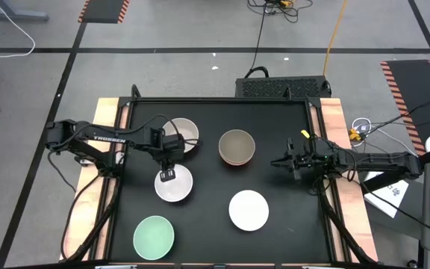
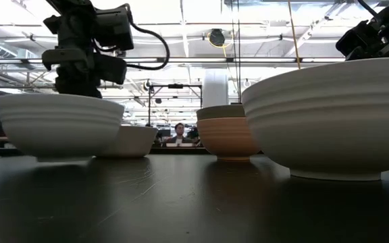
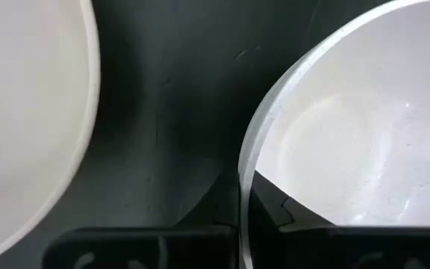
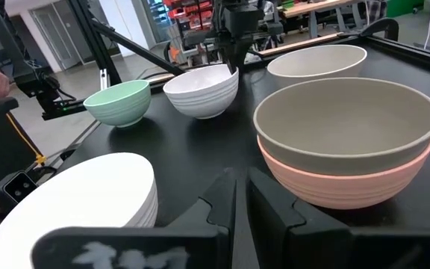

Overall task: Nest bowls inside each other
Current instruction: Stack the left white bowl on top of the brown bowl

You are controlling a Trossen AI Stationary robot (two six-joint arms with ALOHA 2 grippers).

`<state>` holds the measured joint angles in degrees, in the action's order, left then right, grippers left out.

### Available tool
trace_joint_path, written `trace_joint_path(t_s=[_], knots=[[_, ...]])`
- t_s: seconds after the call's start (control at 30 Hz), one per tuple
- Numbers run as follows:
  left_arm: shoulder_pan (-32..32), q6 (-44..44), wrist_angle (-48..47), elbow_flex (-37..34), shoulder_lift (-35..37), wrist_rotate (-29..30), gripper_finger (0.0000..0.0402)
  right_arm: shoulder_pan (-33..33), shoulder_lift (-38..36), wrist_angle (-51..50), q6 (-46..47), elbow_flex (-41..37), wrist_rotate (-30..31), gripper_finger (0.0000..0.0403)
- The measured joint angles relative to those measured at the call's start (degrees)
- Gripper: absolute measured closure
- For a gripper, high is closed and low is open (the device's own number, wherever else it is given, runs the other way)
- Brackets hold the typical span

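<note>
Left gripper (image 1: 167, 175): one, fingers pinched on the rim of a white bowl (image 1: 174, 184) at the table's (image 1: 207, 119) left centre; in the left wrist view that rim (image 3: 248, 149) runs between the dark fingers (image 3: 271, 205).

Right gripper (image 1: 280, 161): one, fingers pressed together, holding nothing, hovering at the right side of the table, near the stacked pair.

Bowls, six counted:
- White, two. The gripped one, and a second white bowl (image 1: 248, 210) standing free toward the front right.
- Mint green bowl (image 1: 154, 235), one, at the front left corner, apart from the rest.
- Beige-grey bowl (image 1: 185, 134), one, just behind the gripped white bowl, partly under the left arm.
- Olive-brown bowl (image 4: 346, 123), one, nested inside the salmon-orange bowl (image 4: 342, 183), one; this stack stands at the table's centre back, only the orange rim and lower wall showing below the olive one.

Nested so far: one pair. Standing singly: four.

Table: one, black top with wooden side rails.
</note>
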<state>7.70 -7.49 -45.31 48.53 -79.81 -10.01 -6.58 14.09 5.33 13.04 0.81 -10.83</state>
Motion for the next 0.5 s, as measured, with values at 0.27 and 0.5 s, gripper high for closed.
trace_joint_path(t_s=[0.27, 0.5], knots=[[-2.4, 1.4, -4.7, 8.8, 0.0, 2.8, 0.0399, 0.0, 0.0, 0.0, 0.0, 0.0, 0.0, 0.0377], [-5.3, 5.4, -4.7, 18.3, 0.0, 4.2, 0.0399, 0.0, 0.0, 0.0, -0.2, 0.0, 0.0, 0.0377]])
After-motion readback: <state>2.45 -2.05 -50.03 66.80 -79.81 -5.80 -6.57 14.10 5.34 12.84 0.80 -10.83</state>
